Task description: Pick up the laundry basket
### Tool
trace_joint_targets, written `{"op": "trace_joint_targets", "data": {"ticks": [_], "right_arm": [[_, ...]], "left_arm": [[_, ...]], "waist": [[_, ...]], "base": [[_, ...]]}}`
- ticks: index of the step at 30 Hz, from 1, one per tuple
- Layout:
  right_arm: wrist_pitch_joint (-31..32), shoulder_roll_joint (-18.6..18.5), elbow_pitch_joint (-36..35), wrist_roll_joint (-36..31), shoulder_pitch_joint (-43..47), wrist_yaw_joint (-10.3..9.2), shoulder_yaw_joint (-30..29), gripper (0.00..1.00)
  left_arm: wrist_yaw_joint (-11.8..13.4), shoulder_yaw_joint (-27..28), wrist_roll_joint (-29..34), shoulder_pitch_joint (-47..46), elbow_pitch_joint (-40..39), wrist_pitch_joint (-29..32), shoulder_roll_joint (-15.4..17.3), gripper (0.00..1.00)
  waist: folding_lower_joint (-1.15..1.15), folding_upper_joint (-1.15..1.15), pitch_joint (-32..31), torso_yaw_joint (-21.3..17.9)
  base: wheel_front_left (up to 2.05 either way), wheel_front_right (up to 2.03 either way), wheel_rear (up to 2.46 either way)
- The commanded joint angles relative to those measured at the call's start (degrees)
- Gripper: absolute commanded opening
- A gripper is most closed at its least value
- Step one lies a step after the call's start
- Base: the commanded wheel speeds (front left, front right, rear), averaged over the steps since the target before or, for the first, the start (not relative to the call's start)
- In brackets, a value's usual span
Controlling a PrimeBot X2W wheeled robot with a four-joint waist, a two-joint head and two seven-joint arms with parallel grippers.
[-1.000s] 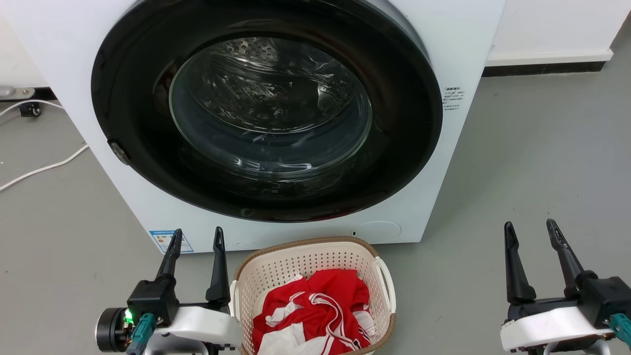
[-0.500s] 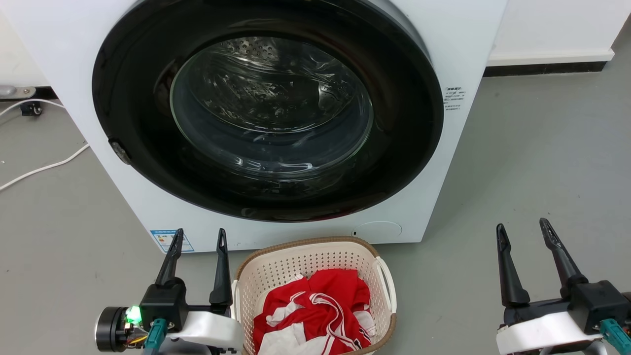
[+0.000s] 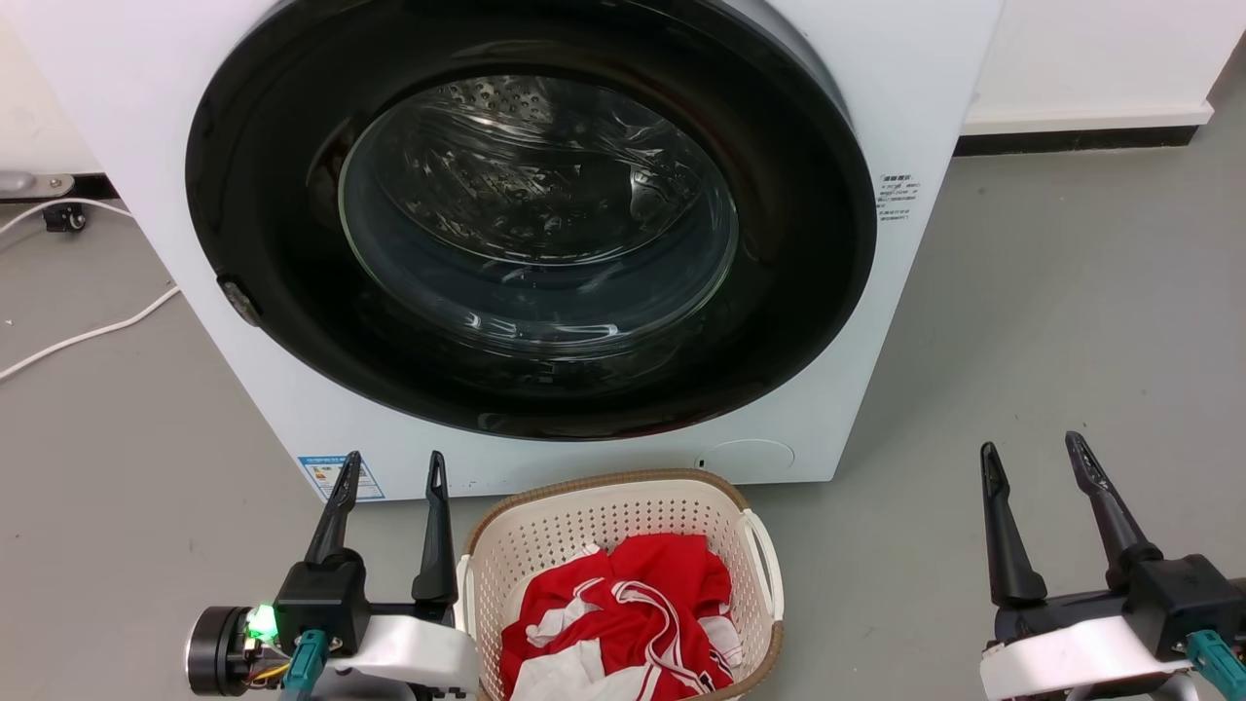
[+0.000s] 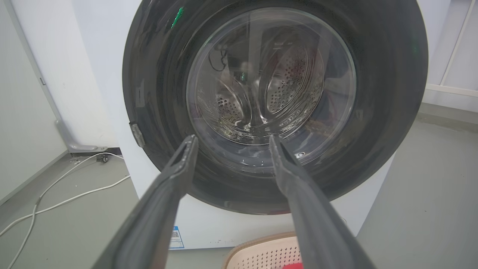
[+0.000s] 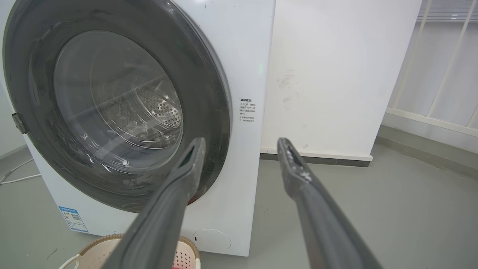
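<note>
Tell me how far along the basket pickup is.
Nothing looks done yet: the laundry basket sits on the floor before the washer, red clothes inside. In hand: the left end effector hangs open beside its left side; the right end effector is open, well off to its right. Left: grip and lift.

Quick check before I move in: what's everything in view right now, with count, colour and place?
laundry basket: one, cream with brown rim, on the floor in front of the washer
clothes: one heap, red and white, inside the basket
washer: one, white with black-ringed glass door, behind the basket
label: one, blue, washer's lower left corner
cable: two stretches, white, floor left of the washer
floor: grey
wall: white, right of the washer
left gripper: one, dark fingers, open, just left of the basket
right gripper: one, dark fingers, open, well right of the basket
</note>
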Motion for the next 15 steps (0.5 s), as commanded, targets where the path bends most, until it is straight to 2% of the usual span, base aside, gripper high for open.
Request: {"op": "trace_joint_targets", "data": {"ticks": [1, 10, 15], "right_arm": [[-0.12, -0.23, 0.00, 0.06, 0.55, -0.02, 0.06, 1.00], [-0.12, -0.22, 0.62, -0.12, -0.28, -0.02, 0.46, 1.00], [-0.11, -0.20, 3.06, -1.53, -2.59, -0.02, 1.63, 1.00]], "left_arm": [[-0.03, 0.11, 0.24, 0.53, -0.18, -0.44, 0.15, 1.00], [0.50, 1.10, 0.31, -1.15, 2.40, -0.35, 0.15, 1.00], [-0.61, 2.34, -0.06, -3.19, 5.62, -0.31, 0.15, 1.00]], "waist": [[0.00, 0.00, 0.04, -0.01], [0.00, 0.00, 1.63, 0.45], [0.00, 0.00, 4.33, 0.67]], "base": [[0.00, 0.00, 0.00], [0.00, 0.00, 0.00], [0.00, 0.00, 0.00]]}}
